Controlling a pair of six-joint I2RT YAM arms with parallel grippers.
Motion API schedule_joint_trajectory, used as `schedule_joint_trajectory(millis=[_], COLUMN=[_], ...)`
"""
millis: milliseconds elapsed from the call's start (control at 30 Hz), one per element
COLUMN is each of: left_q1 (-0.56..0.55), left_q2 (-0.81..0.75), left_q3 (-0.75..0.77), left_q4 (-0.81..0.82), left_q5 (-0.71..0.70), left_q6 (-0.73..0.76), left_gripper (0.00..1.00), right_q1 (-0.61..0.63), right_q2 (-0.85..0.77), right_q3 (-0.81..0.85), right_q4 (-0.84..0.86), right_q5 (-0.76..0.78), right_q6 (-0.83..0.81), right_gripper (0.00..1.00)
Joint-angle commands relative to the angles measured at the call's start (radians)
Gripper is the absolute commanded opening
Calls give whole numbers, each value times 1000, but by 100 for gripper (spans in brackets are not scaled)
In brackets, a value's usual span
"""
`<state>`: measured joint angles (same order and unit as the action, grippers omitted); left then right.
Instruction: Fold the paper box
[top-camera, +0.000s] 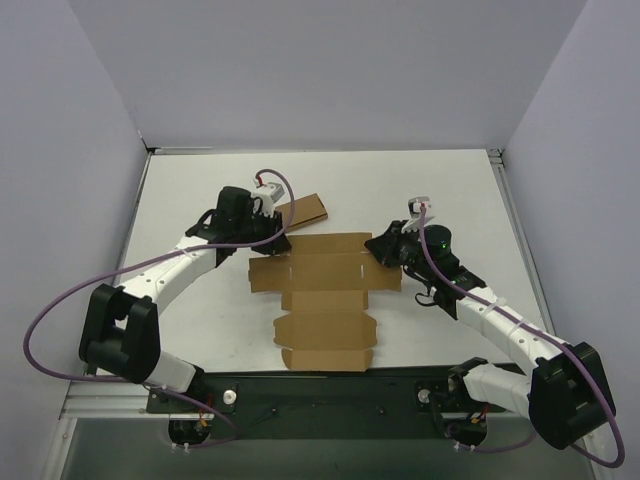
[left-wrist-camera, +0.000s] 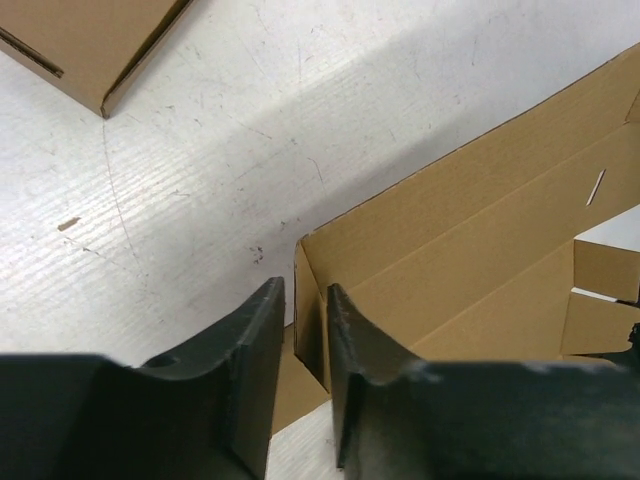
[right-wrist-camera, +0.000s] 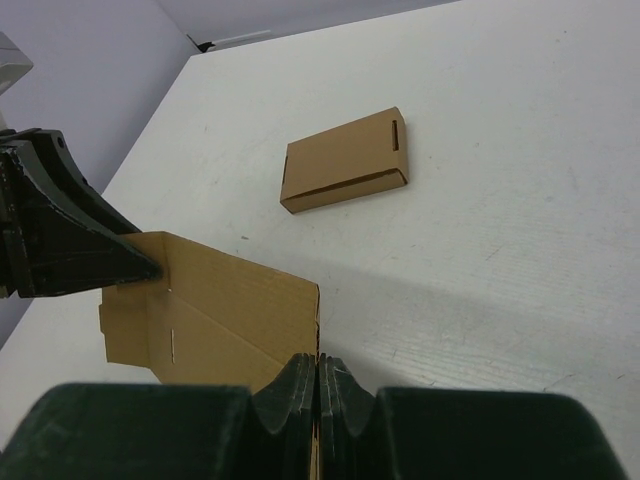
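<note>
The paper box (top-camera: 325, 290) is unfolded, its far edge raised well above the table, with its flaps spread. My left gripper (top-camera: 275, 240) is at its far left corner. In the left wrist view the gripper (left-wrist-camera: 306, 290) straddles a raised side flap of the box (left-wrist-camera: 480, 220); the jaws stand narrowly apart, the flap against the right finger. My right gripper (top-camera: 385, 250) is at the far right corner. In the right wrist view it (right-wrist-camera: 318, 362) is shut on the edge of a raised flap of the box (right-wrist-camera: 230, 300).
A smaller flat brown cardboard box (top-camera: 305, 210) lies just beyond the paper box, close to the left gripper; it also shows in the left wrist view (left-wrist-camera: 90, 40) and the right wrist view (right-wrist-camera: 345, 160). The left arm's gripper body (right-wrist-camera: 60, 230) shows at the left of the right wrist view.
</note>
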<state>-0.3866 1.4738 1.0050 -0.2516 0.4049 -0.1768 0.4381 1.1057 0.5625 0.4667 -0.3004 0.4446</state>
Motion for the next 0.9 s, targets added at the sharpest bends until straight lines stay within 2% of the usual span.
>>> schedule_joint_trajectory(millis=[0,33,100,133,200,300,333,433,467,567,733,800,867], left_q1=[-5,-6,-12,-24,-41,-80,-87,-103,-103,-109,-120,-126,-138], left_q2=[-43,-43,-41,-41,-43,-52,-55,-72,-82,-99,-106,-106,-107], left_q3=[21,17,15,14,14,11,12,4,-6,-17,-32,-34,-40], left_q4=[18,21,29,32,35,34,32,40,43,55,54,54,54], left_q5=[-20,-8,3,6,3,-5,-3,49,89,132,141,138,86], left_q6=[11,11,14,19,40,101,141,201,210,243,273,280,284], left_gripper=[27,17,5,1,0,0,0,0,0,0,0,0,0], right_q1=[-7,-6,-6,-6,-6,-6,-6,-6,-6,-4,2,27,69], right_q2=[0,0,0,0,-13,-58,-84,-109,-107,-86,-57,-47,-38], right_q3=[13,14,20,27,39,63,66,92,112,143,139,139,161], right_q4=[38,36,27,18,-25,-91,-105,-178,-218,-272,-252,-238,-275], right_q5=[12,12,15,18,29,50,55,31,-14,-81,-169,-165,-96], right_q6=[-23,-21,-23,-21,-15,-49,-91,-191,-270,-374,-437,-437,-411], right_gripper=[0,0,0,0,0,33,52,69,71,73,72,72,70])
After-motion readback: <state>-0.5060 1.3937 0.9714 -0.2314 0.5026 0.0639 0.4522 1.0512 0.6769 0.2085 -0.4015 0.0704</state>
